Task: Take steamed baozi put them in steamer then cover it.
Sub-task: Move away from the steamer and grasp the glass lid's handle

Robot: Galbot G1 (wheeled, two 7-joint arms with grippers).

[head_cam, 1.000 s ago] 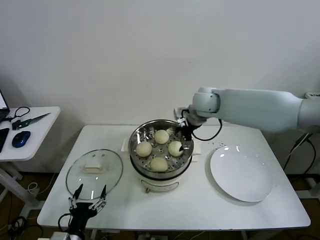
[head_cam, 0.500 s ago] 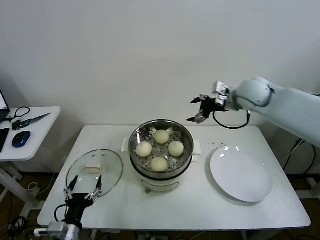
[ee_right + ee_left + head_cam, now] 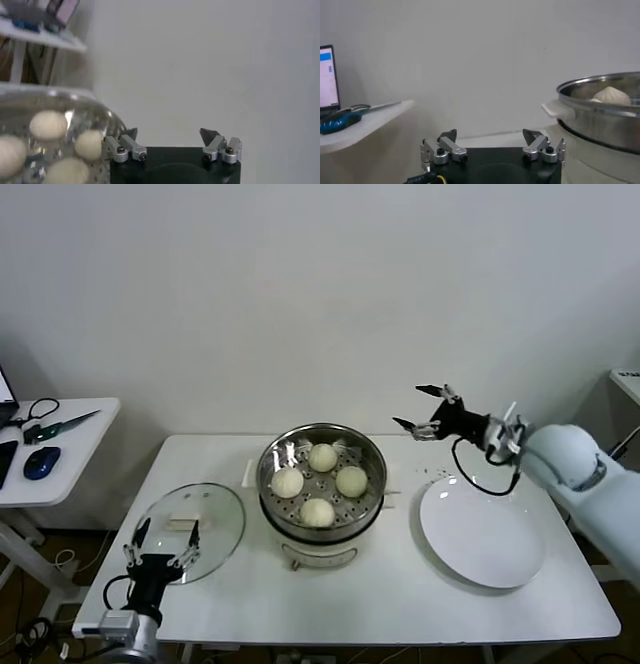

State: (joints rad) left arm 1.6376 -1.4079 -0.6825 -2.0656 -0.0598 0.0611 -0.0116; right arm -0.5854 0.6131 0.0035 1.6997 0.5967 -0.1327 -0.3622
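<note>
The steamer [image 3: 325,552] stands at the table's middle, uncovered, with four baozi [image 3: 323,456] on its perforated tray. The cover [image 3: 215,509] lies flat on the table to its left. My left gripper [image 3: 163,531] is open and empty at the cover's near edge. In the left wrist view my left gripper [image 3: 490,136] is open, with the steamer [image 3: 600,117] and one baozi [image 3: 610,95] off to one side. My right gripper [image 3: 409,406] is open and empty in the air to the right of the steamer. The right wrist view shows my right gripper [image 3: 170,134] open, with baozi [image 3: 47,124] in the steamer beyond.
A flat white plate [image 3: 483,531] lies on the table's right half, under my right arm. A side table [image 3: 60,446] with a blue mouse and scissors stands to the left of the main table.
My right gripper has left the steamer's rim and swung up and right, away from the pot. My left gripper has moved forward to the cover's near edge.
</note>
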